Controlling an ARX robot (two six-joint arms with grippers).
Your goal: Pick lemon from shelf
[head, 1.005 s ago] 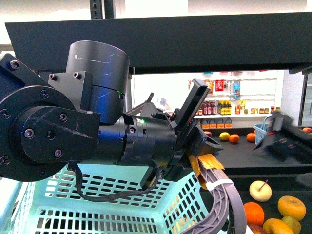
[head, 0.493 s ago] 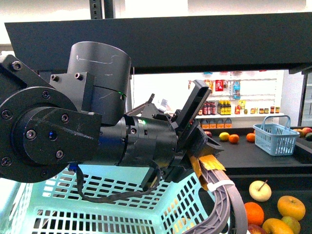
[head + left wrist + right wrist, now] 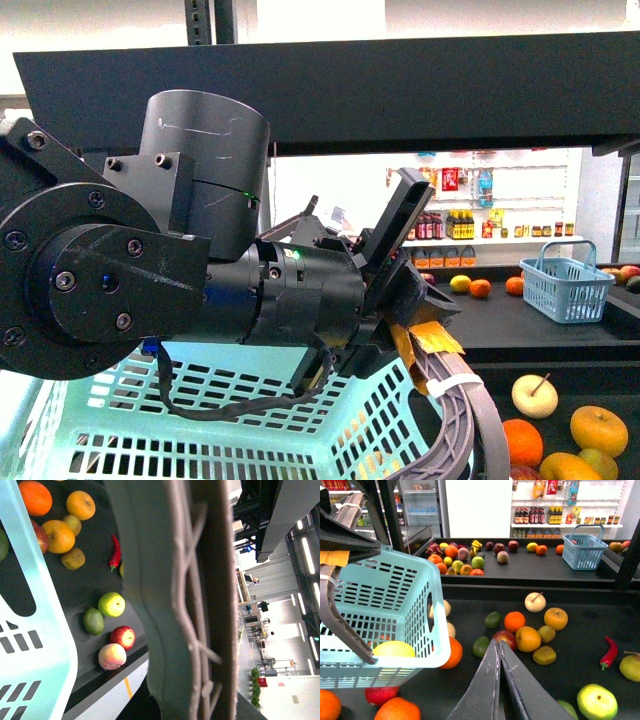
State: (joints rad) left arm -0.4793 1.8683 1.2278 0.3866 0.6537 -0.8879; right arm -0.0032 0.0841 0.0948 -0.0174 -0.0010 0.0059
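1. Claws: my right claw (image 3: 497,647) has its fingers pressed together with nothing between them, and it hangs over the dark lower tier of the black metal-framed shelf (image 3: 580,605); my left claw (image 3: 405,275) appears clamped on the grey ribbed plastic handle (image 3: 455,410) of the pale teal slotted basket (image 3: 200,400), though its tips are hidden
2. Task's thing: a smooth yellow rounded fruit (image 3: 394,649), which I take for the lemon, lies inside the basket against its near wall; a dull yellow lumpy fruit (image 3: 544,655) on the tier, touching its neighbours, could be another, and I cannot settle which
3. Risk: a closed claw driven down would shove fruit rather than take it; round fruit on a flat tier would likely roll
4. Risk: the basket hangs tilted from one handle, so a swing could spill the yellow fruit or knock the round orange (image 3: 451,652) just beside its corner
5. Risk: the left arm fills the left and centre of the front frame, so I am blind there
6. Edges: the shelf's upper tier (image 3: 400,90) spans the top of the front frame and limits lift; a black upright post (image 3: 630,555) stands beside the small blue basket (image 3: 584,545)
7. Open room: bare tier shows between the dull yellow fruit and the long red chilli pepper (image 3: 609,652), and around the right claw's tips
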